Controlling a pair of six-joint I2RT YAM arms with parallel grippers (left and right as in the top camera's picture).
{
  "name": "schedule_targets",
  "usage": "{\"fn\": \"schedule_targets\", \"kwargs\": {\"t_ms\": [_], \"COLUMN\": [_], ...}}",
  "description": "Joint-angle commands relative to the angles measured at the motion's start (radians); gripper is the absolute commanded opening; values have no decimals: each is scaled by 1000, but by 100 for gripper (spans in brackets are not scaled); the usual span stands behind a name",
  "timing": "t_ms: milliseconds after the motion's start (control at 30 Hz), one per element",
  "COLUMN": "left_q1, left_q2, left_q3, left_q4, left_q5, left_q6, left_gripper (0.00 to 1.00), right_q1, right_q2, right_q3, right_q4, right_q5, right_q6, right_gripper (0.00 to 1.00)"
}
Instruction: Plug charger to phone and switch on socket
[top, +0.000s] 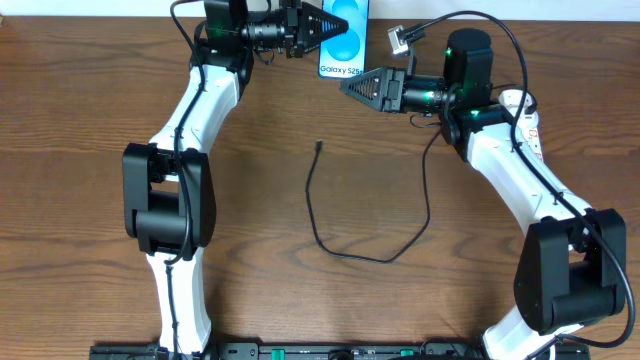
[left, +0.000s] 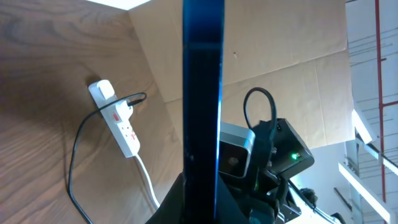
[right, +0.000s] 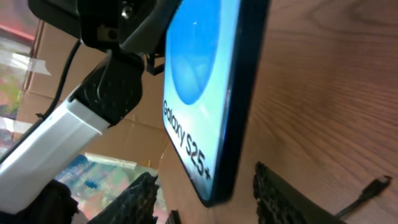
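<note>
Phone (top: 345, 40): showing at the far middle of the worktop (top: 260, 220), lit blue screen facing up, long axis running away from the robot, lettered end pointing toward the base.
Left pincer (top: 330, 32): pinching the phone across its thickness from the left side, pressed tight on both faces.
Right pincer (top: 348, 85): standing spread and carrying nothing, straddling the phone's near corner without visibly touching it.
Charger (top: 309, 195): lying slack on the worktop between the two arms, looping toward the base and then curving back up toward the right arm (top: 520, 190).
Plug tip (top: 318, 147): resting free, pointing away from the base, sitting on the base side of the right pincer and slightly to its left, roughly in line with the phone's long axis.
Nearer arm: judging the right one, being free and closest to the tip.
Socket (left: 118, 121): lying flat beyond the right arm, a black lead plugged into its rounded end, white cord (left: 148, 180) trailing off.
Hidden or unclear: phone's far end being cut off by the overhead frame; charging port not showing in any view; socket being mostly covered by the right arm from overhead; switch position too small to read; not telling whether the phone is resting on the worktop or hanging clear.
</note>
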Motion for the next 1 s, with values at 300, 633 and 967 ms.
{"fn": "schedule_targets", "kwargs": {"t_ms": [300,633,967], "left_q1": [53,76,78], "left_q2": [-21,-21,-21], "left_q3": [17,17,17], "left_q4": [-91,-665,-814], "left_q5": [-82,-544,-760], "left_q6": [208,459,518], "left_gripper": [7,7,8], "right_q1": [-16,4,124], "right_q2": [-11,-11,60], "right_q3": [18,59,526], "right_q4": [-85,-283,-904], "right_q5": [48,251,912], "right_q6": [-30,-82,-291], "right_gripper": [52,66,68]}}
